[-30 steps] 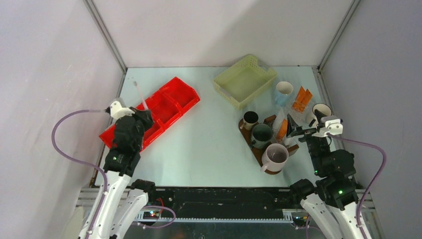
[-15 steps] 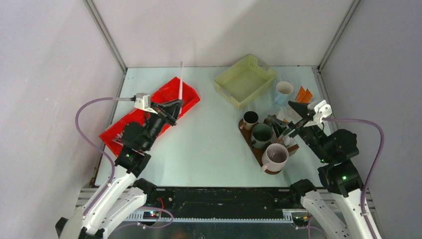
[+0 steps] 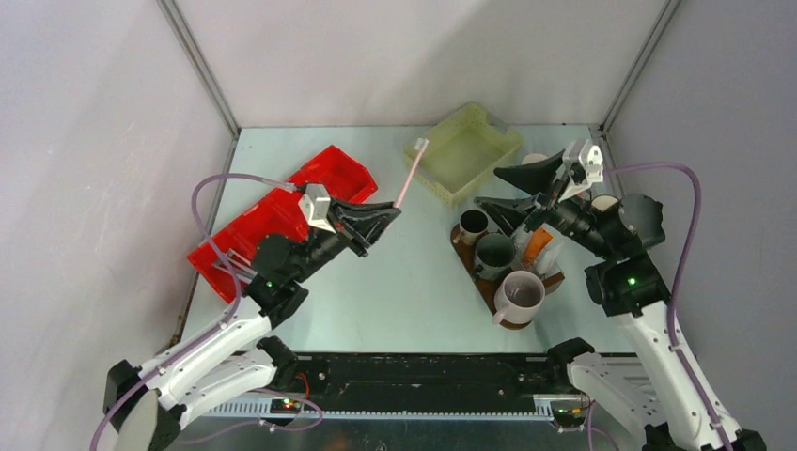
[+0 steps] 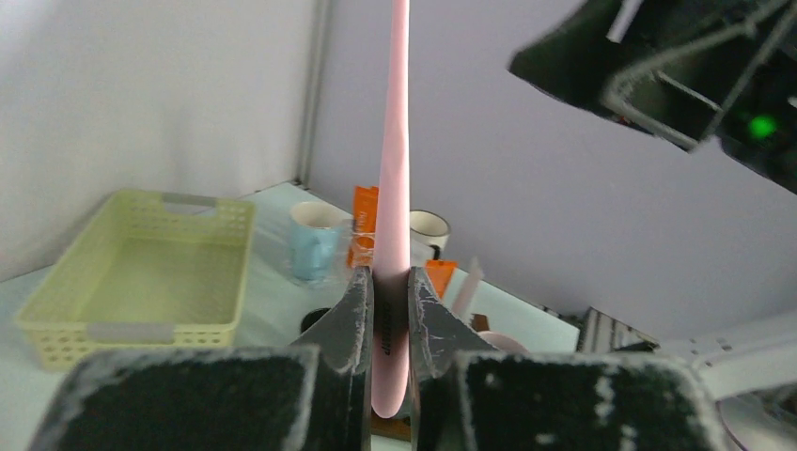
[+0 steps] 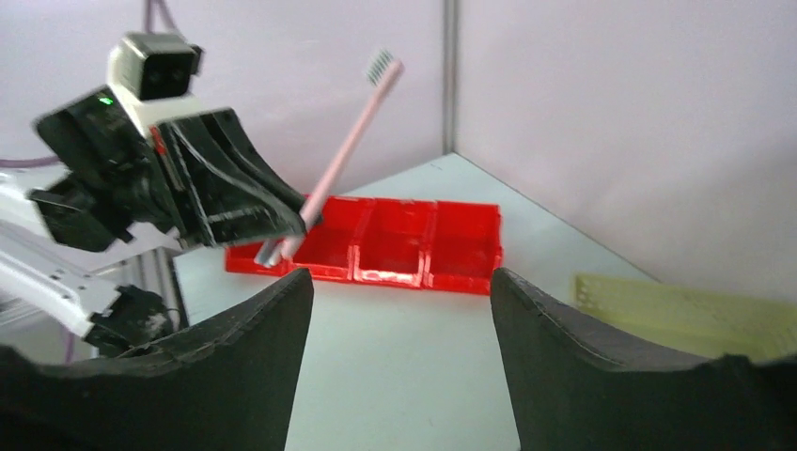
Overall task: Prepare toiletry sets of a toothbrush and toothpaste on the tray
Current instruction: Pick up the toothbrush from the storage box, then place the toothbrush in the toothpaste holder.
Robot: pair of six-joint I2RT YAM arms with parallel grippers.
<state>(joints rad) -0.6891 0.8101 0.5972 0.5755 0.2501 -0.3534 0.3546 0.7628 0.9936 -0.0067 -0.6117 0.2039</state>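
My left gripper is shut on the lower handle of a pale pink toothbrush and holds it above the table middle, bristles up and toward the back. In the left wrist view the toothbrush stands upright between the fingers. My right gripper is open wide and empty, raised above the back of the dark brown tray. The tray carries a small brown mug, a dark green mug, a mauve-grey mug and an orange toothpaste tube.
A red compartmented bin lies at the left and a pale yellow basket at the back. A light blue mug, a white mug and orange tubes stand at the far right.
My left gripper carried the toothbrush from over the red bin rightward toward the table middle. My right gripper rose and swung back-left over the tray, its jaws wide apart.
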